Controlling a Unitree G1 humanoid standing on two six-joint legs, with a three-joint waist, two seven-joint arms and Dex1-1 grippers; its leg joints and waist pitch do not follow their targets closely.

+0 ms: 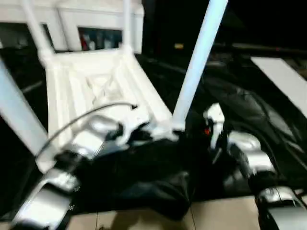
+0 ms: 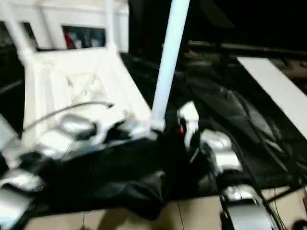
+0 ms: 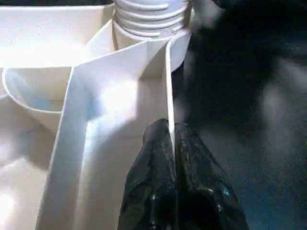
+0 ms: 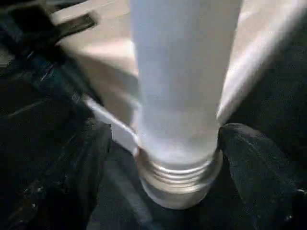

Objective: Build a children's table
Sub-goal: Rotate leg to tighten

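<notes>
The white table top [image 1: 96, 86] lies upside down on black cloth, ribbed underside up. Three white legs [image 1: 33, 28] stand in its far and left corners. A fourth leg [image 1: 199, 57] rises from the near right corner socket [image 3: 148, 19], its screw thread [image 4: 180, 175] showing at the base. My left gripper [image 3: 171, 143] is shut on the top's thin edge wall [image 3: 169, 91] just beside that socket. My right gripper [image 4: 165, 139] is open, one black finger [image 4: 72, 182] on each side of the leg's lower end, the right-hand finger [image 4: 259, 172] close against it.
Black cloth [image 1: 144, 177] covers the work surface and hangs toward the tiled floor [image 1: 216, 215]. A flat white board [image 1: 283, 81] lies at the right. A white cabinet [image 1: 86, 19] stands behind the table top. A grey cable [image 1: 81, 117] arcs over my left forearm.
</notes>
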